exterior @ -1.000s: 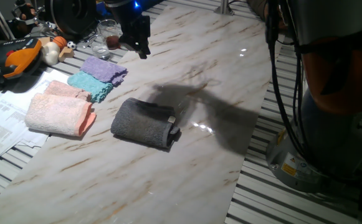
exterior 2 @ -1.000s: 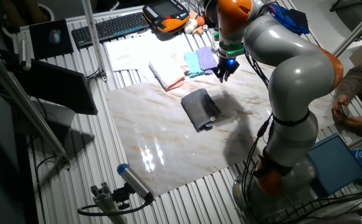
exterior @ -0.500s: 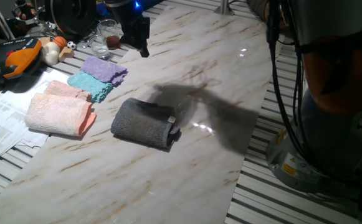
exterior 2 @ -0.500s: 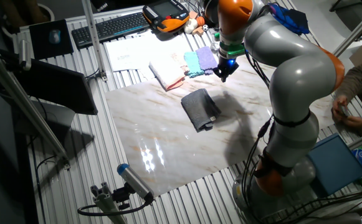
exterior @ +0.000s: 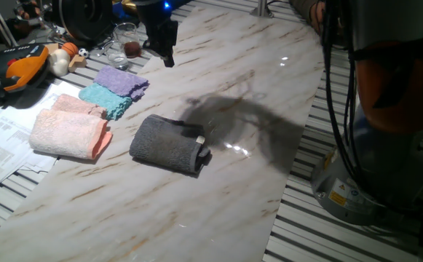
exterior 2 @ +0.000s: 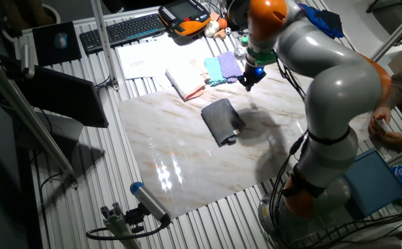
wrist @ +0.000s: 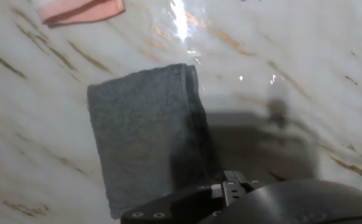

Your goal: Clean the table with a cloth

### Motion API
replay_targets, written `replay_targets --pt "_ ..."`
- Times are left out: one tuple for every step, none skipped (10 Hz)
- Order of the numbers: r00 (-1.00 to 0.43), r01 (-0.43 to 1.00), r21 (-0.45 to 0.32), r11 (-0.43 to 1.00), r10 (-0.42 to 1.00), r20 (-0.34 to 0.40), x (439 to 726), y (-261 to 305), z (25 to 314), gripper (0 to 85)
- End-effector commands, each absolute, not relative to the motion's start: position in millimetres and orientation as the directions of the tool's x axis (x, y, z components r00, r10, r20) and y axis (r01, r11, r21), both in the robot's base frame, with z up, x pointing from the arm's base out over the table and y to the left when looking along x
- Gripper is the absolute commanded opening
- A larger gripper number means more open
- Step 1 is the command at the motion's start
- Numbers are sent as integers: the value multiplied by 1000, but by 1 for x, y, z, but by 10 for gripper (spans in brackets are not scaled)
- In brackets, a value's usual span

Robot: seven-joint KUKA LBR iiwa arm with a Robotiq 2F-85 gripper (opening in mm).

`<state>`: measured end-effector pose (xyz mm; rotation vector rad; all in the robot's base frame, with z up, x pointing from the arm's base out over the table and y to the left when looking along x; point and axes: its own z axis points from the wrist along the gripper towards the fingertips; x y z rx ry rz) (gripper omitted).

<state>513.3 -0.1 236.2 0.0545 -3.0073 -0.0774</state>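
The dark grey folded cloth (exterior: pixel 169 143) lies flat on the white marble table (exterior: pixel 269 80), near its middle, with a small light tag on its right end. It also shows in the other fixed view (exterior 2: pixel 223 121) and in the hand view (wrist: pixel 146 130). My gripper (exterior: pixel 167 52) hangs above the far end of the table, well beyond the cloth and apart from it, holding nothing. In the other fixed view the gripper (exterior 2: pixel 250 77) is next to the purple cloth. The fingers show dark at the bottom of the hand view, and they are shut with no gap.
A pink towel (exterior: pixel 69 131), a teal cloth (exterior: pixel 105 100) and a purple cloth (exterior: pixel 121 80) lie along the table's left side. A glass (exterior: pixel 124 40), toys and an orange pendant (exterior: pixel 22 69) crowd the far left corner. My arm's base (exterior: pixel 371 160) stands to the right.
The arm's upper links have swung a little to the right and its shadow on the table has shifted. The gripper has stayed almost in place. The cloth has not moved.
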Motion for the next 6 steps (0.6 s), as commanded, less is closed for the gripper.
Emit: replay_targets --pt "-988 -37 62 997 -46 147 513 0 236 0" --pt "-989 -7 85 996 -19 144 513 0 236 0" --pt "-989 14 106 994 -2 150 513 0 236 0" --pt "-983 20 98 995 2 183 513 0 236 0" --pt "-975 35 100 994 12 221 513 0 236 0" --pt "-974 62 105 993 37 223 513 0 236 0"
